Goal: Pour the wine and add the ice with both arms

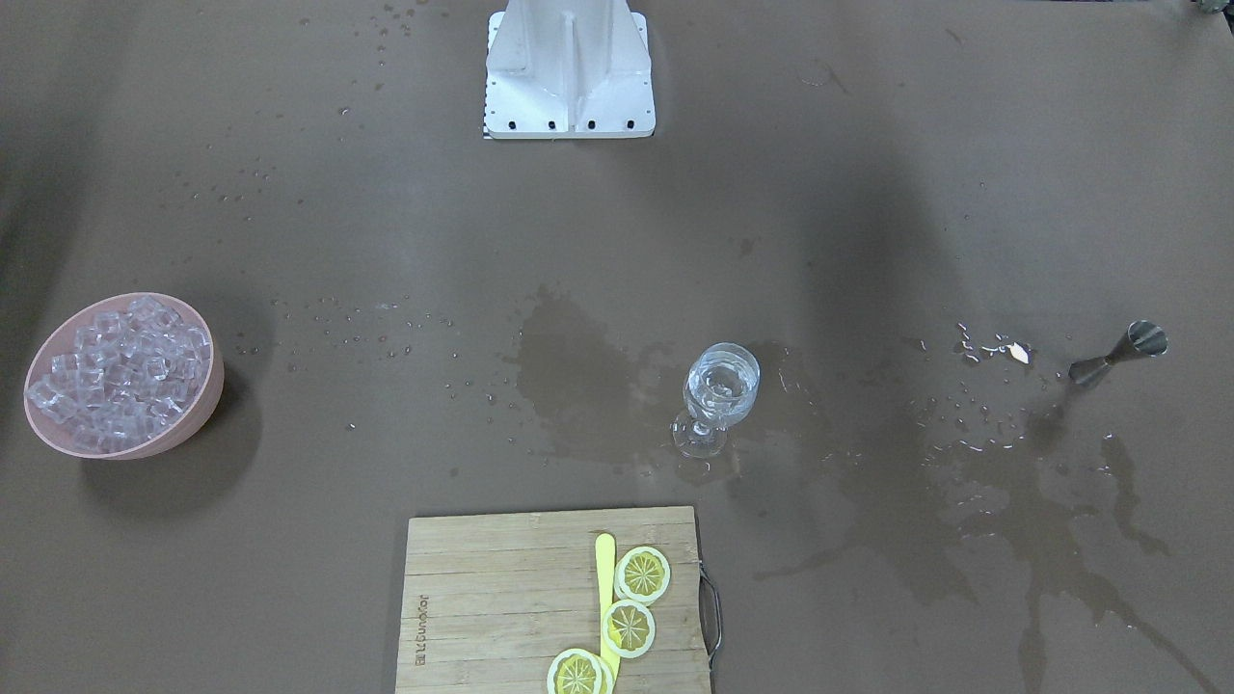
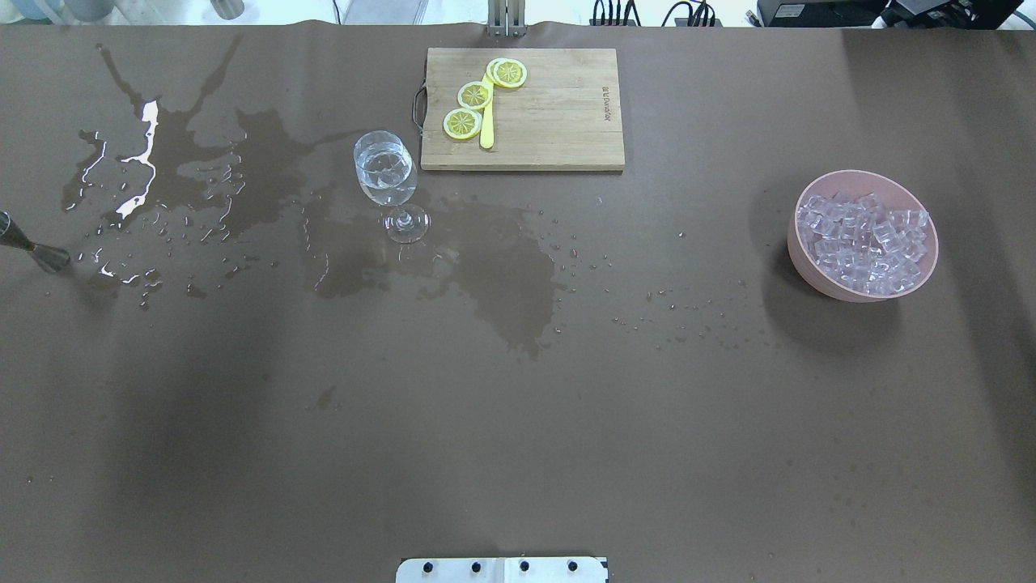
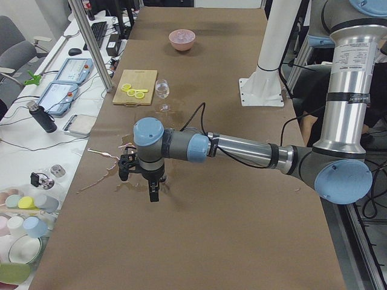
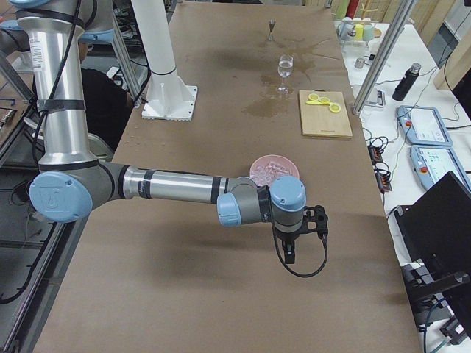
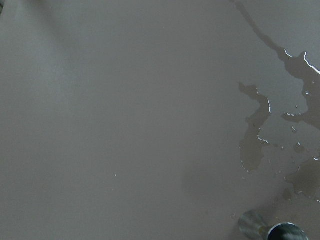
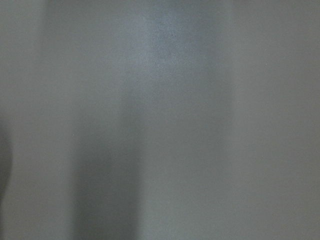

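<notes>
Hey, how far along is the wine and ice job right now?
Pouring looks done: the wine glass holds clear liquid, and the jigger stands alone beside spilled puddles. Nothing is in hand: the left pincer and right pincer hang apart from both. Whether ice reached the glass is unclear; the pink bowl is full of ice cubes.

The left arm point(image 3: 242, 148) and right arm point(image 4: 169, 184) are grey tubes with light blue joint caps. Black bands ring the uprights near the white base point(image 1: 569, 87) — its edge carries what look like dark screws. Black cables point(image 4: 303, 276) loop at the wrists.
</notes>
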Robot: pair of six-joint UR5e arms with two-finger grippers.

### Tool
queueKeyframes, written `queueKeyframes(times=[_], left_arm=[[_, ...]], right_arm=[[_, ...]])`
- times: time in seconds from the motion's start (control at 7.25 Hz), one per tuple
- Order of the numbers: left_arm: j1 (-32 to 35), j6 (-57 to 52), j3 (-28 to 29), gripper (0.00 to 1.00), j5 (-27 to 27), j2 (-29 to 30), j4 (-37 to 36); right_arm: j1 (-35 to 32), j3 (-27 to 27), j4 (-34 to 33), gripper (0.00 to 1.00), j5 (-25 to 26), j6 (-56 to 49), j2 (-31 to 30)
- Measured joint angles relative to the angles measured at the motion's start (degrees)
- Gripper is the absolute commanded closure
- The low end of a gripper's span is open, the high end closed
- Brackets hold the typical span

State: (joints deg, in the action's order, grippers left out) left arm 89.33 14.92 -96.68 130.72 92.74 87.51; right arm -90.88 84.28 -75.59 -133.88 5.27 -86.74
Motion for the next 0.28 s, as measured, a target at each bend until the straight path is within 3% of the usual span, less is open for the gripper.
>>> queueKeyframes(times=[0.28], left_arm=[[0.0, -0.3, 0.2, 0.04, 0.1, -1.1, -0.5]], right_arm=[[0.0, 0.3, -0.1, 0.0, -0.2, 0.0, -0.4]])
